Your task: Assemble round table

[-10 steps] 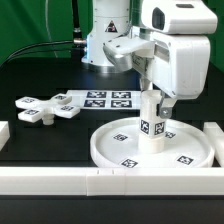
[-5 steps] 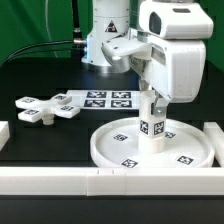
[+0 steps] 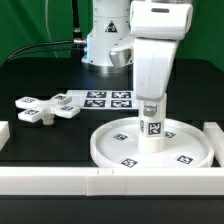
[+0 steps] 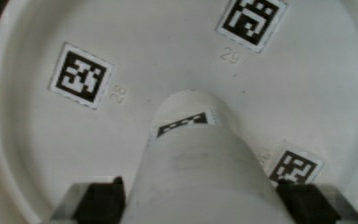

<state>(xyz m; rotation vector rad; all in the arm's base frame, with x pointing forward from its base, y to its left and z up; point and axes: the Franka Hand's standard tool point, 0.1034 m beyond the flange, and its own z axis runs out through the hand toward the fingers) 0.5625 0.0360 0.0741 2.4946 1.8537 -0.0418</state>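
Wrist has swung round vs the earlier frames: the hand now hangs square over the part and the fingers have come in. Tool (image 3: 151, 106) is closed on the leg (image 3: 152, 126); wrist view confirms it, with the tool (image 4: 202, 203) having one finger on each side of the leg (image 4: 194, 140).

Leg stands upright at about the middle of the disc (image 3: 101, 149), which lies flat on the worktop (image 3: 40, 78). Cross piece (image 3: 44, 108) is untouched, well apart on the exterior view's left, just beside the marker board (image 3: 100, 98).

Looks like the leg is being seated or twisted into the disc centre. To do it well:
- keep the leg axis vertical and turn about that axis only, no sideways load
- light downward pressure so the joint engages rather than skips
- watch that the disc (image 4: 158, 50) doesn't spin or slide along with it
- if the wrist runs out of travel, release, rewind and re-grip at the same height

Can't verify:
- the leg foot and socket are hidden by the leg itself in the wrist view, and too small in the exterior view to tell whether it's seated
- fingertips are cut off at the wrist frame edge and masked by the hand in the exterior view
- the wrist picture is soft, so contact along the fingers is unclear
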